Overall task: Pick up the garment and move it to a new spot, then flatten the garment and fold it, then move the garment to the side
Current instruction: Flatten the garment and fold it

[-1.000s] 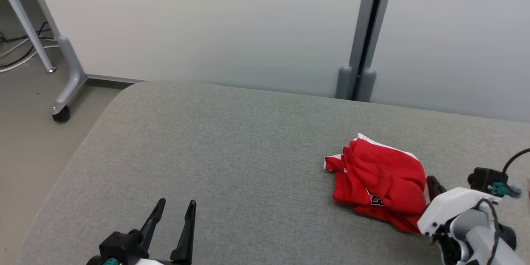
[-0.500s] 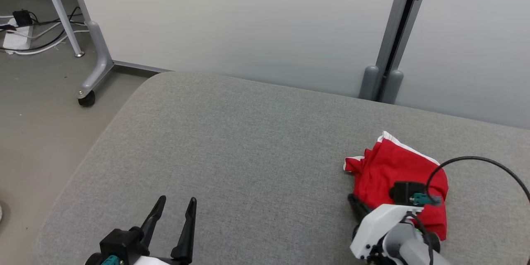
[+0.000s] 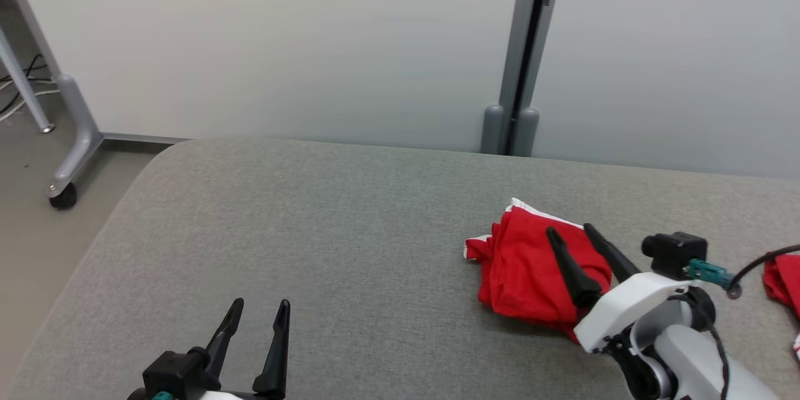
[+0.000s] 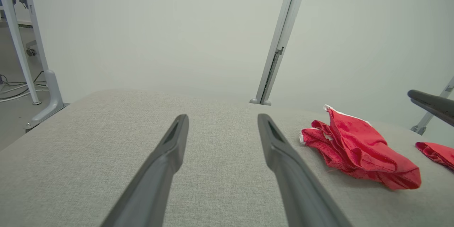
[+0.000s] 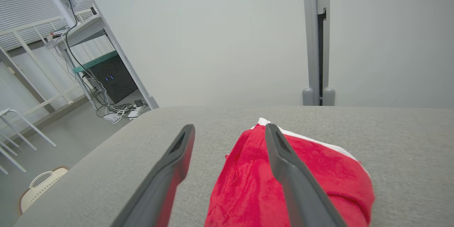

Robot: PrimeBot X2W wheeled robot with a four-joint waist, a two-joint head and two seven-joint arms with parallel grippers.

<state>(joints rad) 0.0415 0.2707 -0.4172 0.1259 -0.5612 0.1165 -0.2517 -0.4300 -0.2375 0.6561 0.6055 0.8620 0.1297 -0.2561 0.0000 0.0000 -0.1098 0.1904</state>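
R gripper (image 3: 570, 232): you've got its long tapered dark fingers spread, nothing btwn them, over the red garment (image 3: 515, 265), a soft crumpled heap w/ white trim on the right part of the grey woven pad (image 3: 312, 231). L gripper (image 3: 260, 307): fingers apart, empty, well apart from garment.

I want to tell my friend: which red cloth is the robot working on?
Look at the grey padded table. Toward its right lies a crumpled red garment with white trim. It's the one under the right gripper, not the red piece further right.
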